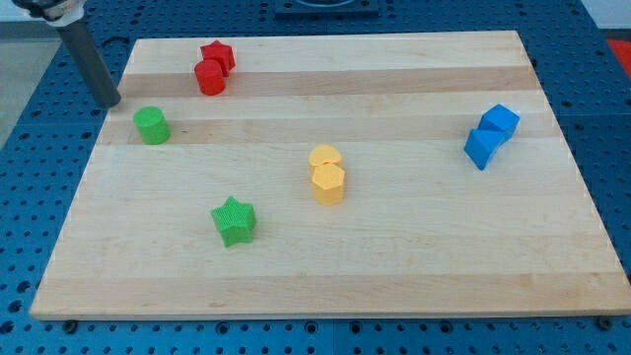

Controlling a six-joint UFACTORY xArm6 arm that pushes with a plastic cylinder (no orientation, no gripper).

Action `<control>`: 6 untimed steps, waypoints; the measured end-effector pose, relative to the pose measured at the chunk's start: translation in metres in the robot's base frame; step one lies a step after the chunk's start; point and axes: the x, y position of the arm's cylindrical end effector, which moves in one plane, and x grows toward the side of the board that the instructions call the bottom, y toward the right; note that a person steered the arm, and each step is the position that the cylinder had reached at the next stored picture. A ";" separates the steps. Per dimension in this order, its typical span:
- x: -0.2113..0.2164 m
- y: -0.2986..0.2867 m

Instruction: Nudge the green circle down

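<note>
The green circle (152, 125) is a short green cylinder near the board's left edge, in the upper left of the view. My tip (113, 102) is at the board's left edge, a little above and to the left of the green circle, apart from it. The rod slants up to the view's top left corner.
A red star (218, 55) and a red cylinder (209, 77) touch at the top left. A green star (235, 221) lies lower centre-left. Two yellow blocks (326, 174) sit together at centre. Two blue blocks (491, 134) sit together at the right. The wooden board (414, 266) rests on a blue perforated table.
</note>
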 end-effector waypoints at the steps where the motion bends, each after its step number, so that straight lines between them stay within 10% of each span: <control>1: 0.058 0.013; 4: 0.008 0.040; 6: 0.057 0.049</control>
